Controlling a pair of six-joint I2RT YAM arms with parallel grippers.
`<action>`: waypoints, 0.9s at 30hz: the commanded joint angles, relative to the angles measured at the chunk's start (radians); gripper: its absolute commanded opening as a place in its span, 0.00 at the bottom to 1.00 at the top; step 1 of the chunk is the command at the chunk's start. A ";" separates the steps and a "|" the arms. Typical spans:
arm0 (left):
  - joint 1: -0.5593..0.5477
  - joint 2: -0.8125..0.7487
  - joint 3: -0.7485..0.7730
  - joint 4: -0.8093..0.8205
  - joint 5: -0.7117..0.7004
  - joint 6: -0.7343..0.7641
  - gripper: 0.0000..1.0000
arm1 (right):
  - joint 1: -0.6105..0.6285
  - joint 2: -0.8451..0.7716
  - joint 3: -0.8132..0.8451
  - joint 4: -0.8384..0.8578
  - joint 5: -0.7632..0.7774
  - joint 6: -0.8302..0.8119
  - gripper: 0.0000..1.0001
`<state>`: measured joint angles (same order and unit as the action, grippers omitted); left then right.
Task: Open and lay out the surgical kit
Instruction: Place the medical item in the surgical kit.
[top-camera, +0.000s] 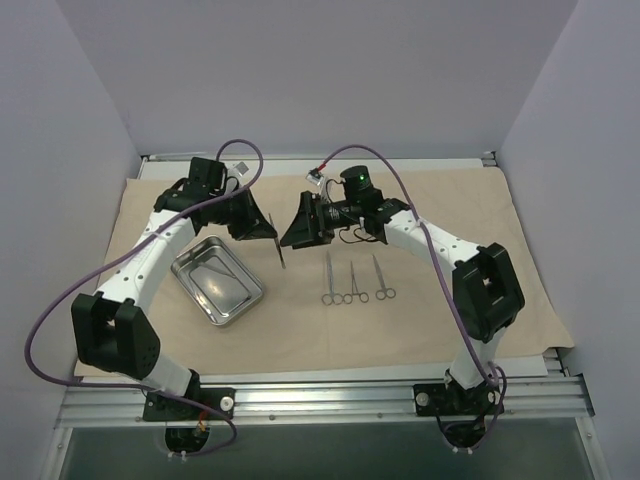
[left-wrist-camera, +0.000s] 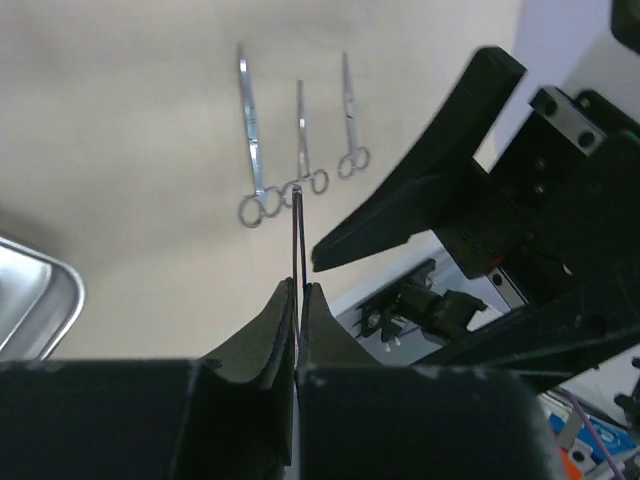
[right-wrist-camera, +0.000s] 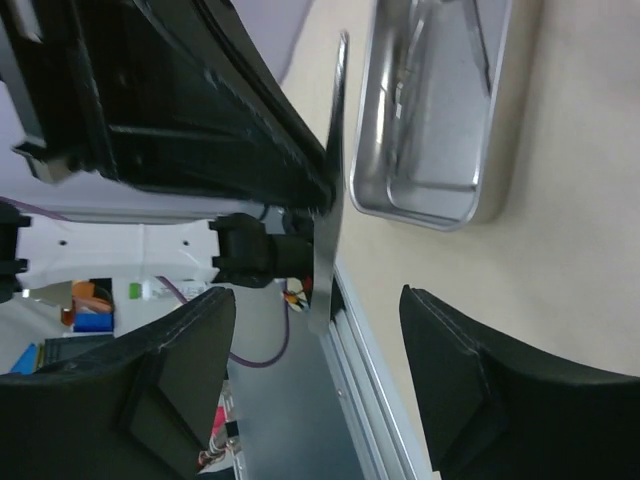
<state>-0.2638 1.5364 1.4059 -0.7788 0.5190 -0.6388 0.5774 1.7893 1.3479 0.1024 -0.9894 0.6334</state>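
Note:
The beige cloth wrap (top-camera: 440, 215) lies spread flat over the table. On it stands the shiny steel tray (top-camera: 217, 280), which holds at least one slim instrument (right-wrist-camera: 478, 40). Three ring-handled instruments (top-camera: 354, 282) lie side by side to the tray's right. Above the cloth between tray and instruments, my left gripper (top-camera: 271, 229) is shut on a slim steel pair of tweezers (top-camera: 281, 250), seen edge-on (left-wrist-camera: 298, 235) between the jaws. My right gripper (top-camera: 292, 231) faces it, open. The tweezers' free end (right-wrist-camera: 328, 230) hangs between its fingers (right-wrist-camera: 182, 352), touching neither.
The two grippers sit almost tip to tip over the middle of the cloth. The right gripper's black finger (left-wrist-camera: 420, 200) fills the space just right of the tweezers. The aluminium rail (top-camera: 320, 395) runs along the near table edge.

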 joint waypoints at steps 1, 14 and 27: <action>-0.009 -0.065 -0.033 0.168 0.183 0.022 0.02 | -0.017 -0.037 -0.030 0.238 -0.123 0.149 0.66; -0.025 -0.125 -0.145 0.388 0.326 -0.090 0.02 | -0.019 -0.087 -0.147 0.476 -0.149 0.325 0.46; 0.011 -0.131 -0.002 0.147 0.023 0.026 0.78 | -0.089 -0.103 -0.111 -0.015 -0.042 0.062 0.00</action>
<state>-0.2775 1.4475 1.3064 -0.5312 0.6998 -0.7063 0.5362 1.7386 1.1519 0.4686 -1.1019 0.9363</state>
